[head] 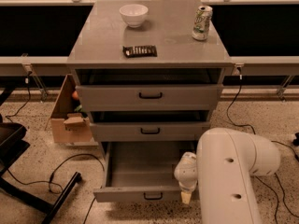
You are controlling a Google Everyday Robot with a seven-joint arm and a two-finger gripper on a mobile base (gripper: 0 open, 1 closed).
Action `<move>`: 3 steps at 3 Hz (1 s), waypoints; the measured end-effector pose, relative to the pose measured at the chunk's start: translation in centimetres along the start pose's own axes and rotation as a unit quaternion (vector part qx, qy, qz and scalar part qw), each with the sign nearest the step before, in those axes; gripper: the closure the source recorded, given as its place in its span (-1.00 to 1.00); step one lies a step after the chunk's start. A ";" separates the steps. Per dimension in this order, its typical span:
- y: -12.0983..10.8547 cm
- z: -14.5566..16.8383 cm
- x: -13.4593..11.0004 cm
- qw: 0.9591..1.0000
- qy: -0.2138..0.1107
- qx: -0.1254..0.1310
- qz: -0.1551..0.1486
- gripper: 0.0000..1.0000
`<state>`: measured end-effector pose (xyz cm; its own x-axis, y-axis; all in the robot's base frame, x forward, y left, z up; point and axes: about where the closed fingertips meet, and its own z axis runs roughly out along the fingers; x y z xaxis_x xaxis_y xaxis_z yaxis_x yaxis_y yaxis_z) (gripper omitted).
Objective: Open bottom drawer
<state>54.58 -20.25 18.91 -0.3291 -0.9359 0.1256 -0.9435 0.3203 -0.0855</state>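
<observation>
The gripper point(186, 198) is low at the bottom drawer's point(140, 168) front right corner; spread or pressed together, cannot tell. The drawer stands pulled out, at its 9 o'clock. Bowl point(133, 14) and can point(202, 23) sit on the cabinet top point(168, 43) at 12 o'clock.

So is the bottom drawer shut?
No, the bottom drawer sticks out far from the cabinet, showing its grey inside, and the robot's hand is by its front right corner.
</observation>
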 end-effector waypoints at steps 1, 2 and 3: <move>0.0 0.0 0.0 1.000 0.000 0.000 0.000 -1.00; 0.2 0.2 0.1 1.000 0.000 -0.003 0.001 -1.00; 5.0 1.8 2.9 0.998 0.025 -0.051 0.034 -0.48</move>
<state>48.95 -21.65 17.08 -0.3912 -0.9039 0.1730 -0.9174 0.3980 0.0052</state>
